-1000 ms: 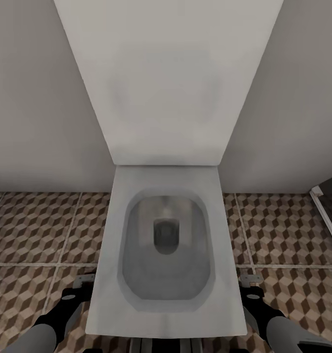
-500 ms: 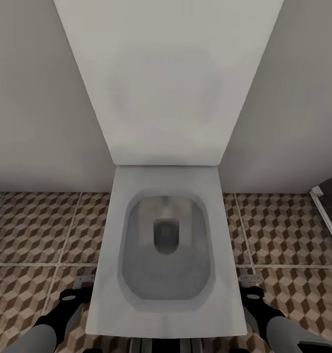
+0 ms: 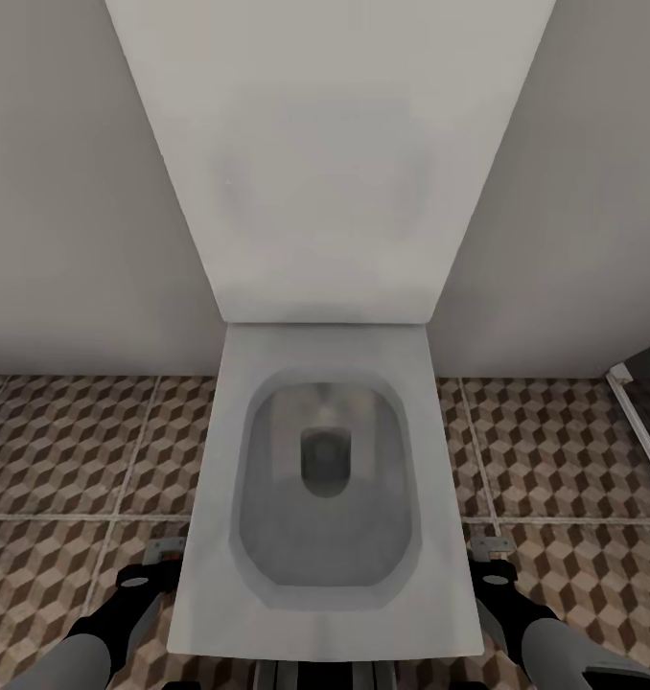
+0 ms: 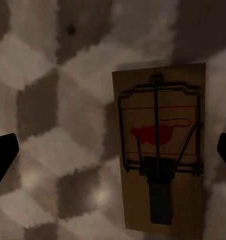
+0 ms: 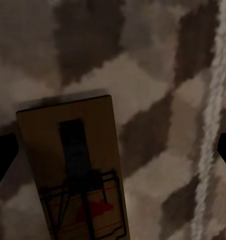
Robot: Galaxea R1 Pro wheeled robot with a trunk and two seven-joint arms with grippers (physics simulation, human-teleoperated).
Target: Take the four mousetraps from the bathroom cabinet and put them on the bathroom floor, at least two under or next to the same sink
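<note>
arms: grey sleeves | wrists: black | left hand (image 3: 157,565): grey-black

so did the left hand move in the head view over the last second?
No. The left hand sits at the same spot beside the toilet rim, over the same floor grout line.

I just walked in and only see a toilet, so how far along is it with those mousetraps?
Two look dealt with: one mousetrap lies flat on the cube-patterned floor below the open left hand, and another mousetrap lies below the open right hand. Neither hand holds anything. Both arms hang beside the toilet. Left, as far as I can tell: the other two traps, and checking that two sit by the sink.
</note>
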